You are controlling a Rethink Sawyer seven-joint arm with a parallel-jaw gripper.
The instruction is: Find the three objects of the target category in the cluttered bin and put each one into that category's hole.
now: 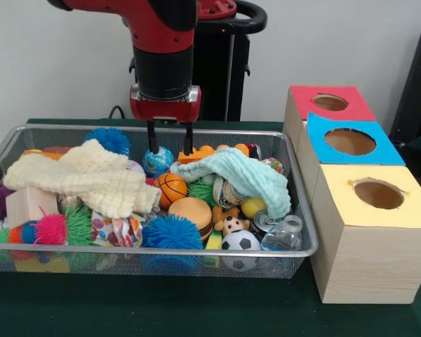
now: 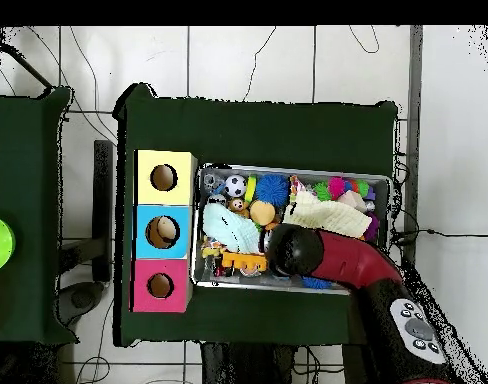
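The soccer ball lies well nearer than the open, empty claw.

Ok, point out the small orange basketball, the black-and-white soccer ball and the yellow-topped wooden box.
small orange basketball (image 1: 170, 188), front view, middle of its face.
black-and-white soccer ball (image 1: 240, 243), front view, its centre.
yellow-topped wooden box (image 1: 351, 200), front view, yellow top beside the hole.

The cream knitted cloth and the pale mint towel cover the toys beneath them. In the overhead view the red and black arm hides the wire mesh bin's near part, and the bottom edge cuts the arm off.
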